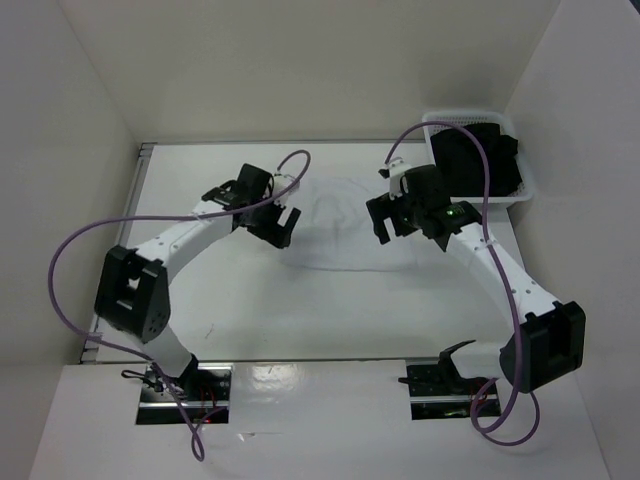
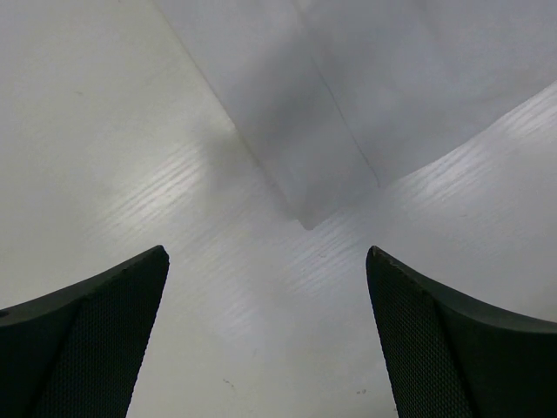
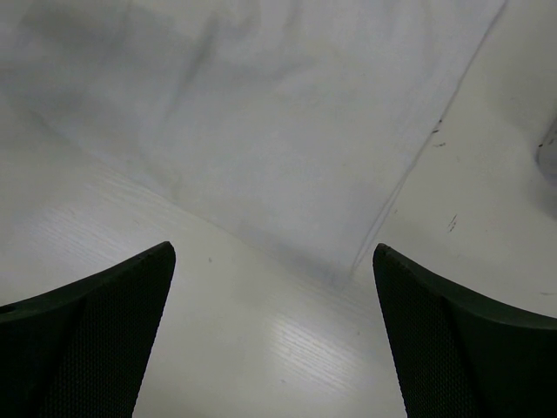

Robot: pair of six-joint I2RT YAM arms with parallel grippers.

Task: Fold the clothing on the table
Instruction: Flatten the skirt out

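Top external view has the clothing (image 1: 345,228) lying flat at mid-bench, white on white and hard to trace, between the two arms' heads. How many folds it already carries cannot be told from here. In the left wrist view a corner of it (image 2: 348,113) points toward the camera and stops just short of the gap between the fingers (image 2: 96,340). In the right wrist view its lower edge and a side hem (image 3: 261,122) meet in a corner just ahead of that arm's fingers (image 3: 461,340).

The left jaws stand wide open with only bare bench (image 1: 300,310) between them. The right jaws are also wide open and hold nothing. Both hang above the cloth's flanks, the left arm (image 1: 190,235) on one side and the right arm (image 1: 500,265) on the other.

The step in hand looks like lining up for a fold, each arm aimed at its own near corner, with nothing gripped yet.

The next move would call for both jaws to come down on those corners and pinch a thin sheet that lies flush with the bench, so one finger must get under the edge. The lift then wants to be even on both sides, or the fabric will skew.

At the far right a white basket (image 1: 532,190) holds a black garment (image 1: 475,160), apart from the clothing.
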